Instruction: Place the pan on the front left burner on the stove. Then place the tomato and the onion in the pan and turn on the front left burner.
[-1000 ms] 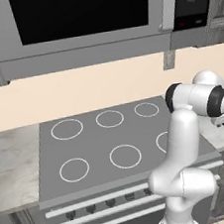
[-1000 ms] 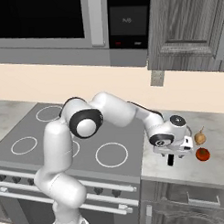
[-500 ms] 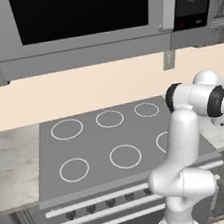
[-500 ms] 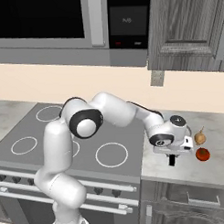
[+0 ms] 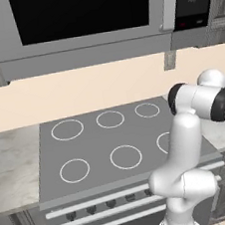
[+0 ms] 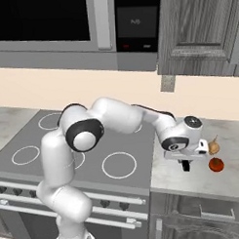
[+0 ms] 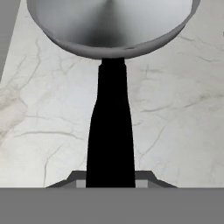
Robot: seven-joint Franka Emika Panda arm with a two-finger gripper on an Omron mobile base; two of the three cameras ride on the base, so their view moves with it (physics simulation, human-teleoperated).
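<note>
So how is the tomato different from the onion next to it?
The tomato is red-orange, while the onion is golden-tan. The tomato looks like a smooth round ball, but the onion has a thin pointed tip sticking up. The tomato sits nearer the counter's front edge and the onion lies behind it. Both are small, about the same size, and rest on the marble counter right of the stove.

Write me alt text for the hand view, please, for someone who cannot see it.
A shiny steel pan is held just above a pale marble counter, its black handle running straight down toward the camera and into the robot's fingers, which are shut on it. A strip of grey stove shows at the upper left edge.
</note>
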